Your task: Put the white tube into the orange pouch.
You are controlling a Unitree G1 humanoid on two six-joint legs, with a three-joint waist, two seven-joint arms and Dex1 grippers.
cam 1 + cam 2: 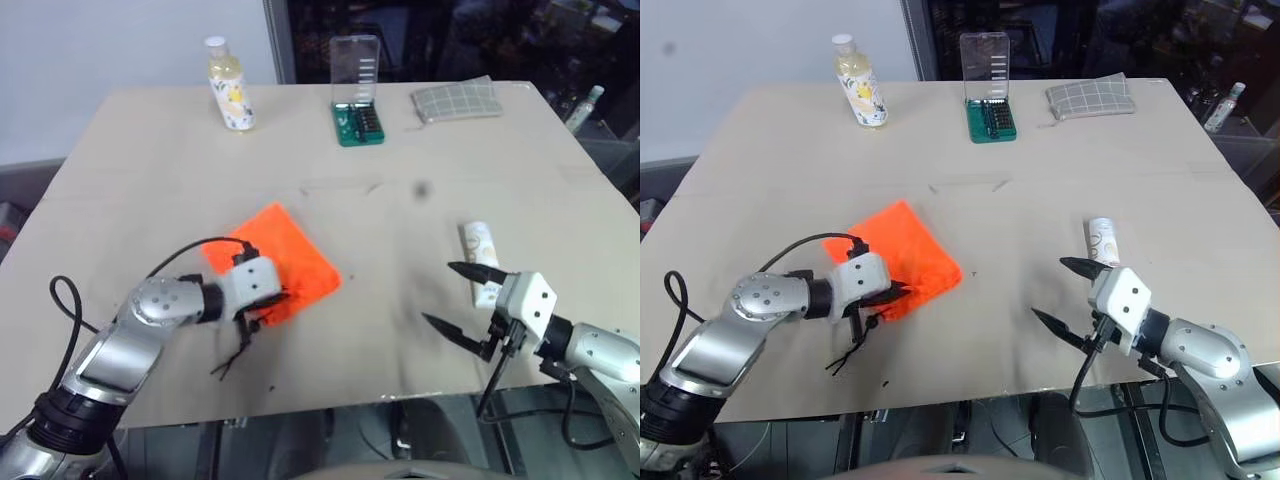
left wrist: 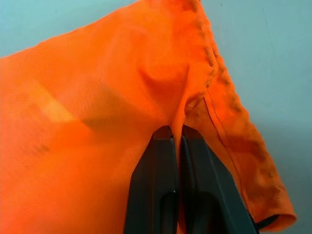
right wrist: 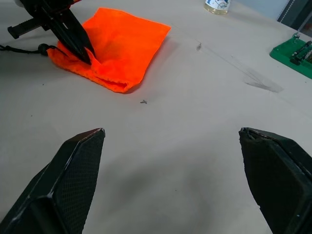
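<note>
Left pincer (image 2: 178,139) is pinching a fold of the orange pouch (image 1: 285,260), which is lying near the front-left of the counter (image 1: 400,150). Right pincer (image 1: 463,296) is standing spread, empty, just beside the white tube (image 1: 480,247) near the right edge. I think the thin fabric may be slipping out, or both layers are being pinched, keeping the mouth closed. One pouch, one tube, two pincers.
</note>
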